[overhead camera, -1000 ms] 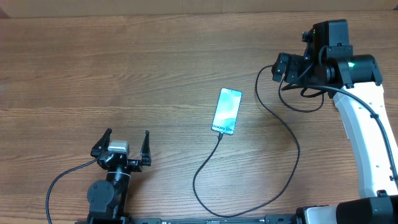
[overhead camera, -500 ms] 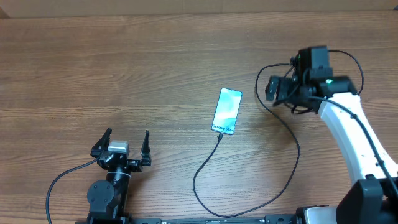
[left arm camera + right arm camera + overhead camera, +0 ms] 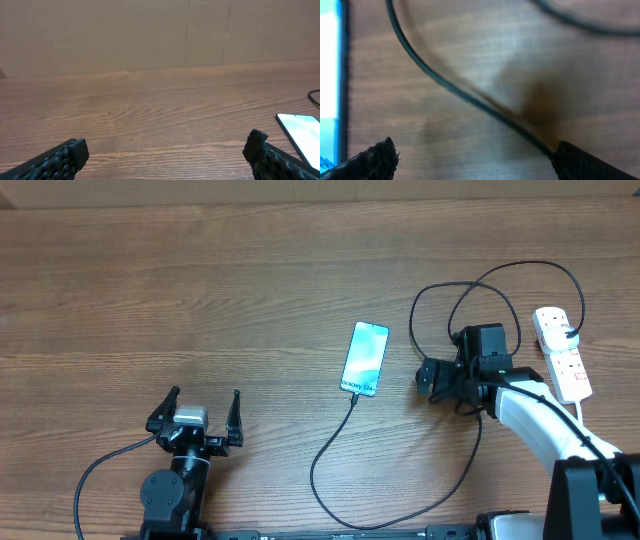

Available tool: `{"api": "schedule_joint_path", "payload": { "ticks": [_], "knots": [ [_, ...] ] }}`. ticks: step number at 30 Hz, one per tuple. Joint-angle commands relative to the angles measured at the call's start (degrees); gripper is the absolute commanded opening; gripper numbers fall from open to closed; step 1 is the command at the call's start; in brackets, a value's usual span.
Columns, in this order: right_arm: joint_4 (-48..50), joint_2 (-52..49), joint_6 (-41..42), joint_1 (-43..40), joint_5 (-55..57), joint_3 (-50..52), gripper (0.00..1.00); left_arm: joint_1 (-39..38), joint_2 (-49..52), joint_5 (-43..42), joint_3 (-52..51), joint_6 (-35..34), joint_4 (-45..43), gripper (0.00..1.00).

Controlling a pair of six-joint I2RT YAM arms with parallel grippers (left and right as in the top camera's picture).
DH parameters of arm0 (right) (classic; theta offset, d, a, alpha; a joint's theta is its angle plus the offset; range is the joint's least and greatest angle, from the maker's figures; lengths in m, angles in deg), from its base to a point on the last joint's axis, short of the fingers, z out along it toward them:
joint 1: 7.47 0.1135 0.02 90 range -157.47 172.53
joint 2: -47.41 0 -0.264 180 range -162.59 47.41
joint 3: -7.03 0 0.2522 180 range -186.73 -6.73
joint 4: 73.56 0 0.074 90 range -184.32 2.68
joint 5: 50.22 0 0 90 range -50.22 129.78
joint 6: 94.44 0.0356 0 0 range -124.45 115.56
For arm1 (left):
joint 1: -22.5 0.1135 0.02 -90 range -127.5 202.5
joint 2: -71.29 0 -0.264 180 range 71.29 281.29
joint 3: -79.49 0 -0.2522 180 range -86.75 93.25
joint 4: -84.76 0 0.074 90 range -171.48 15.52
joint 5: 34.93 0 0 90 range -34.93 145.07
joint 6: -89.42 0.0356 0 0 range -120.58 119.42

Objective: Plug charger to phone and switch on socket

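The phone (image 3: 365,358) lies screen up mid-table, its blue-white screen lit. The charger (image 3: 470,460), a thin black cable, runs from the phone's near end in a wide loop toward the front edge. From there it goes back up past my right gripper (image 3: 424,378) to the socket (image 3: 562,358), a white strip at the far right. My right gripper is open just right of the phone and low over the table. In its wrist view the charger (image 3: 465,97) crosses between the open gripper (image 3: 475,160) fingers, and the phone (image 3: 330,75) shows at the left edge. My left gripper (image 3: 204,395) rests open at the front left.
Bare wooden table all round. A black arm cable (image 3: 100,470) trails at the front left. In the left wrist view the open left gripper (image 3: 165,150) faces a brown wall (image 3: 150,35) behind the table, with the phone (image 3: 300,132) at the right edge.
My right arm has swung from the back right toward the front left and now sits low beside the phone. The socket it covered is now in view. The left arm has not moved.
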Motion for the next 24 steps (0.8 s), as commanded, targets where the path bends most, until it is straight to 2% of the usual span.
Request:
{"api": "schedule_joint_path", "payload": {
  "ticks": [1,12,24],
  "knots": [
    [4.57,3.15,0.39,0.17,-0.74,-0.20,1.00,0.31,-0.68,0.79,-0.20,1.29,0.09,1.00],
    [22.56,5.55,0.37,0.17,-2.25,12.41,1.00,0.31,-0.68,0.79,-0.20,1.29,0.09,1.00],
    [39.04,16.79,0.39,0.15,-2.12,30.01,1.00,0.31,-0.68,0.81,-0.17,1.29,0.09,1.00]
  ]
}}
